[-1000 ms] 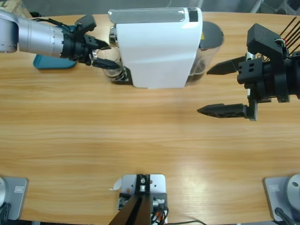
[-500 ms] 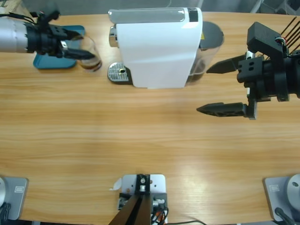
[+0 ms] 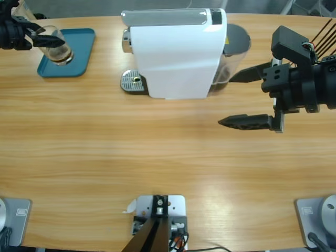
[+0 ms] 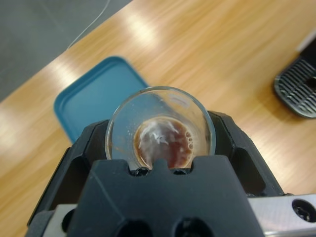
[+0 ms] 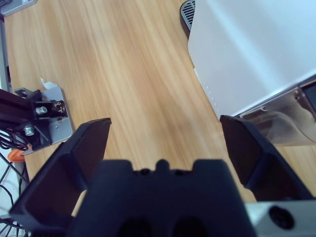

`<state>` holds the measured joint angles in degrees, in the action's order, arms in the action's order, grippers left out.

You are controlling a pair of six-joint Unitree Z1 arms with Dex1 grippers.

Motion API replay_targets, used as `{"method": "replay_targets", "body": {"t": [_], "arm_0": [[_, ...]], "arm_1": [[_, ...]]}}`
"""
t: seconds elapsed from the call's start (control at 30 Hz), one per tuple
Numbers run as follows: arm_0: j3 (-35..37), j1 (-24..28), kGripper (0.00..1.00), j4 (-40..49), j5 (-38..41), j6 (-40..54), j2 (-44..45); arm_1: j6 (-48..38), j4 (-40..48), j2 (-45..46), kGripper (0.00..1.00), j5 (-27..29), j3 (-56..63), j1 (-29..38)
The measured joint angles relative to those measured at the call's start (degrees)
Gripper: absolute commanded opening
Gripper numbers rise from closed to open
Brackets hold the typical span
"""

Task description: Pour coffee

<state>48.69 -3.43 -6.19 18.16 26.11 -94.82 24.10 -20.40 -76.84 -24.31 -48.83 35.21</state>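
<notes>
Holding a clear glass (image 3: 56, 48) over the teal tray (image 3: 79, 58) at the far left end of the worktop (image 3: 157, 152), the left gripper (image 3: 44, 39) has its two black jaws pinching the glass from either side. In the left wrist view you look straight down into the glass (image 4: 160, 131) and the coffee (image 4: 163, 143) sits as a thin dark brown puddle at the bottom, with a few pale bubbles on top. Can't tell from the pictures whether the glass is resting on the tray or hanging just above it. The tray (image 4: 94, 96) shows behind the glass in that view, and a corner of the drip grate (image 4: 298, 91) peeks in at the right edge.

The coffee machine (image 3: 176, 52) is a big white box in the upper middle of the worktop, with its round metal drip grate (image 3: 134, 81) sticking out on the left side and a dark water tank (image 3: 236, 42) at its right end. The grate is bare and sits well apart from the tray.

The right gripper (image 3: 244, 100) hangs over the worktop just right of the machine, jaws spread wide with nothing between them. Its wrist view looks down past the machine's white side (image 5: 252, 49) to bare wood.
</notes>
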Motion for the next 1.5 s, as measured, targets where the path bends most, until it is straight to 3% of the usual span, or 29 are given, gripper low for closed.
{"method": "replay_targets", "body": {"t": [0.4,1.13,1.17,1.23,1.3,1.5], "arm_0": [[2.5,2.6,0.427,-2.4,-8.1,-5.6,-7.0],[8.8,2.4,0.443,-2.4,-8.5,-8.2,-15.0],[8.8,2.3,0.477,-2.4,-8.5,-8.2,-15.2],[8.8,2.0,0.822,-2.4,-8.5,-8.2,-15.3],[9.0,1.6,0.981,-2.4,-8.5,-8.2,-15.4],[9.0,0.7,1.000,-2.4,-8.5,-8.2,-15.4]], "arm_1": [[0.0,0.0,-0.2,1.000,0.0,0.0,0.0],[0.0,0.2,-1.6,1.000,-0.6,0.0,0.0],[0.0,0.2,-1.6,1.000,-0.6,0.0,0.0],[0.0,0.2,-1.6,1.000,-0.6,0.0,0.0],[0.0,0.2,-1.6,1.000,-0.6,0.0,0.0],[0.0,0.2,-1.6,1.000,-0.6,0.0,0.0]]}}
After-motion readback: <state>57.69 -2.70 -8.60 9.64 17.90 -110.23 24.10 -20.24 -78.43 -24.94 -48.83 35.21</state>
